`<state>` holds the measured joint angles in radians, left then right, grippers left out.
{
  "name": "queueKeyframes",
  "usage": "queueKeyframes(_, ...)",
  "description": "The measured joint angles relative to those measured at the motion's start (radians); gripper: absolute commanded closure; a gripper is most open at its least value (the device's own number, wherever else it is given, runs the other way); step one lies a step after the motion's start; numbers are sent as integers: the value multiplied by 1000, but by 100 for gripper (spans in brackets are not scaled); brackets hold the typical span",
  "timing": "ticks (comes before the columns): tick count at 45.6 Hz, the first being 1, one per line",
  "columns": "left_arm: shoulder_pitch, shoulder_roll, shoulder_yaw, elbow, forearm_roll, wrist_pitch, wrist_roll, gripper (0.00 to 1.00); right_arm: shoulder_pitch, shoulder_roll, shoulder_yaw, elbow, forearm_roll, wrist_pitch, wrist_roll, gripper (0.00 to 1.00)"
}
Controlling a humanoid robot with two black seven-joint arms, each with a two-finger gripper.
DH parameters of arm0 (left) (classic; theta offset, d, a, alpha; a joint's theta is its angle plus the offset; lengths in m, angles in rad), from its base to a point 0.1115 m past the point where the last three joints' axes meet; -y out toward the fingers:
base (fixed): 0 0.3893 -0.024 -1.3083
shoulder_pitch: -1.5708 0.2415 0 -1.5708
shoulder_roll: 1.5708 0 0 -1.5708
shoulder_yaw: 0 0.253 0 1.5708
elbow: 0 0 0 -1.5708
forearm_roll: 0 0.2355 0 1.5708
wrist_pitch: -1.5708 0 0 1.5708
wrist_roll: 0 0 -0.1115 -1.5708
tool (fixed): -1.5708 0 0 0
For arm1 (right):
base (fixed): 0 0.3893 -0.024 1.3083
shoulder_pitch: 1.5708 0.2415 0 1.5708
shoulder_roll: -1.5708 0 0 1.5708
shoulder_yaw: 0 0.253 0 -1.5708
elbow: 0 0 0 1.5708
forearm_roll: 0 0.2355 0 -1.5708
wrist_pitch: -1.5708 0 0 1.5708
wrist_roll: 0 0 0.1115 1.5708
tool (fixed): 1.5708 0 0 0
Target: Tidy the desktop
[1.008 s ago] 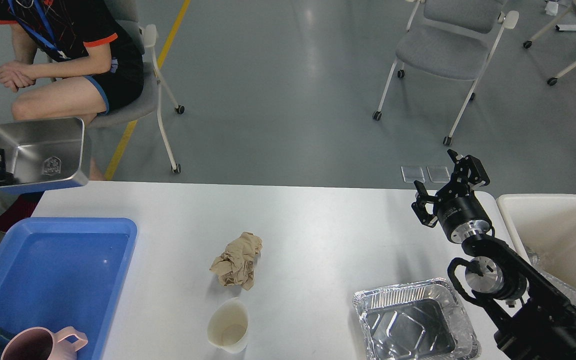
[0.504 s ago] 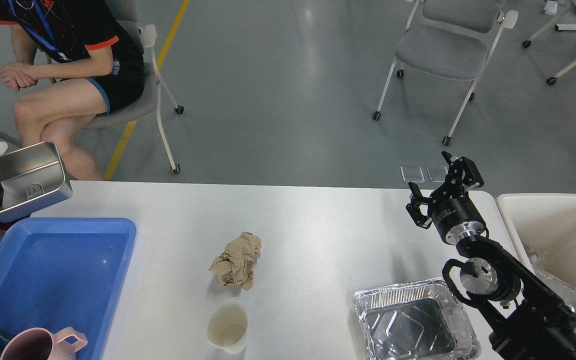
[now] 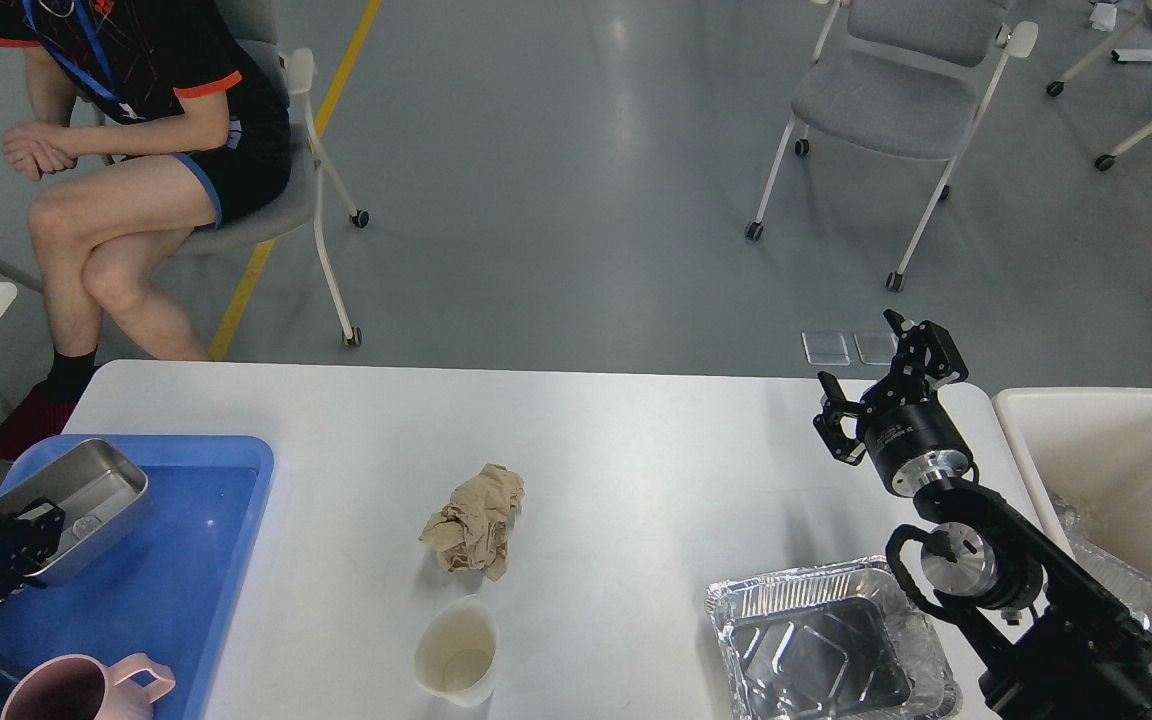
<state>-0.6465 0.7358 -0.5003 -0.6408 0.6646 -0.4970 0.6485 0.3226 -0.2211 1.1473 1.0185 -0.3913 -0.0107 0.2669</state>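
The white desktop fills the lower half of the view. A crumpled brown paper ball lies at its middle, with a cream paper cup upright just in front. A foil tray sits at the front right. My left gripper is shut on the rim of a steel box, held tilted over the blue bin at the left. My right gripper is open and empty above the desktop's back right.
A pink mug stands in the blue bin's front corner. A beige bin with foil in it stands past the desktop's right edge. A seated person and chairs are behind the desktop.
My left gripper has carried the steel box from high at the far left down and forward to over the blue bin. My right gripper has barely shifted.
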Motion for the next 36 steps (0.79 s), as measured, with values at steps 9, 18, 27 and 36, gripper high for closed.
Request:
queueKeyframes(9, 8, -45, 1, 15, 0, 23, -3, 75, -6, 1, 0, 0, 0, 0, 0, 0)
queueKeyframes(18, 9, -49, 6, 15, 0, 67, -3, 46, -11, 1, 0, 0, 0, 0, 0, 0)
queueKeyframes(27, 24, -49, 2, 15, 0, 100, -3, 24, -10, 1, 0, 0, 0, 0, 0, 0)
queueKeyframes(36, -10, -39, -46, 0, -55, 37, -9, 24, -10, 2, 0, 0, 0, 0, 0, 0)
